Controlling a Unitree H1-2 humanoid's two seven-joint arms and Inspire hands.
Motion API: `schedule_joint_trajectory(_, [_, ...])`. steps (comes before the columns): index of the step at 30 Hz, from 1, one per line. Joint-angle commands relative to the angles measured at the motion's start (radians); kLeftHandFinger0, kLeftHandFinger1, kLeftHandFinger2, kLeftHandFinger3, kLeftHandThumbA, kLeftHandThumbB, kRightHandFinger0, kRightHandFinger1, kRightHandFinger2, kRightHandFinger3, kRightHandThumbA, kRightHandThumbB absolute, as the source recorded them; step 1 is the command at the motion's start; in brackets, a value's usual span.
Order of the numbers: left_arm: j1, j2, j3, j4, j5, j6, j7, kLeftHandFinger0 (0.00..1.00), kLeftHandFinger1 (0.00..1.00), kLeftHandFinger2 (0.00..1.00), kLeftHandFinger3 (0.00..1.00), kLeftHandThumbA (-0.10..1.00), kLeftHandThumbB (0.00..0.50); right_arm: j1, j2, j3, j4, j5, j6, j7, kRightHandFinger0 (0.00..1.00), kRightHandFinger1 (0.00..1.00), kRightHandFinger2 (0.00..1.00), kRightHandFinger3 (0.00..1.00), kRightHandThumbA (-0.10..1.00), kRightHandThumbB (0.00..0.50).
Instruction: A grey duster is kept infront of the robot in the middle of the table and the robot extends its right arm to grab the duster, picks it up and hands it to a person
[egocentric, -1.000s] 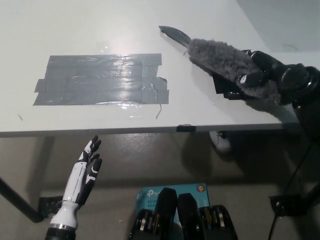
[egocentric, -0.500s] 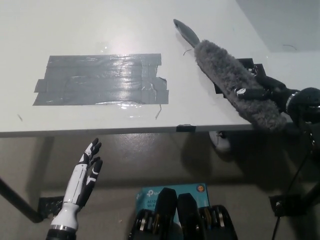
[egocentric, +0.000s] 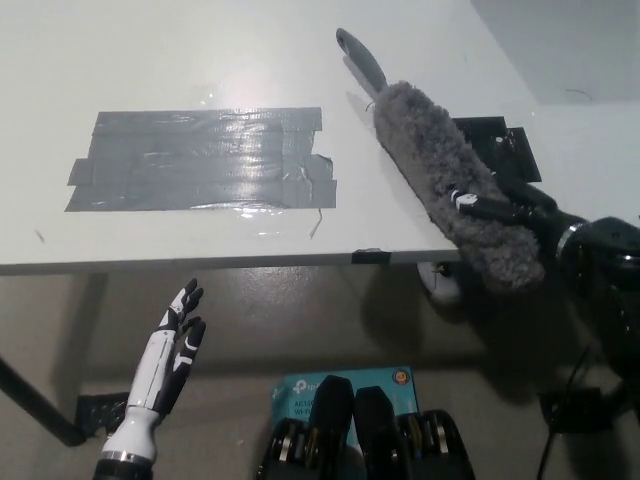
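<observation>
The grey duster (egocentric: 440, 170) is a long fluffy brush with a grey handle pointing to the far upper left. It is lifted above the table's right part, lying diagonally. My black right hand (egocentric: 505, 208) comes in from the lower right and is shut on the duster's fluffy lower part. My white left hand (egocentric: 172, 348) rests below the table's front edge at the lower left, fingers apart, holding nothing.
The white table (egocentric: 200, 60) carries a large patch of grey tape (egocentric: 200, 158) at its middle left. A black clip (egocentric: 370, 257) sits on the front edge. A blue box (egocentric: 300, 393) lies on the floor below.
The right hand has drawn back toward the front edge and slightly left with the duster, which now lies steeper, its fluffy end past the table's front edge. The left hand has stayed put.
</observation>
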Motion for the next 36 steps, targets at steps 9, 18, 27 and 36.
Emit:
schedule_joint_trajectory(9, [-0.042, 0.023, 0.004, -0.042, -0.003, -0.039, 0.009, 0.92, 1.0, 1.0, 1.0, 1.0, 0.194, 0.123, 0.193, -0.095, -0.622, 0.96, 0.084, -0.272, 0.0, 0.4, 0.93, 1.0, -0.1, 0.19])
schedule_joint_trajectory(18, [-0.045, 0.022, 0.007, -0.04, -0.008, -0.039, 0.005, 0.92, 0.99, 1.0, 1.0, 1.0, 0.195, 0.223, 0.335, -0.11, -0.744, 1.009, 0.084, -0.367, 0.0, 0.4, 0.91, 1.0, -0.1, 0.132])
schedule_joint_trajectory(27, [-0.045, 0.026, 0.001, -0.042, 0.001, -0.039, 0.013, 0.93, 0.99, 1.0, 1.0, 1.0, 0.187, 0.281, 0.408, -0.111, -0.824, 1.023, 0.084, -0.473, 0.0, 0.46, 0.86, 1.0, -0.1, 0.096])
schedule_joint_trajectory(36, [-0.044, 0.027, 0.0, -0.038, -0.003, -0.039, 0.02, 0.94, 1.0, 1.0, 1.0, 1.0, 0.192, 0.318, 0.408, -0.117, -0.857, 1.072, 0.084, -0.516, 0.0, 0.48, 0.83, 1.0, -0.1, 0.087])
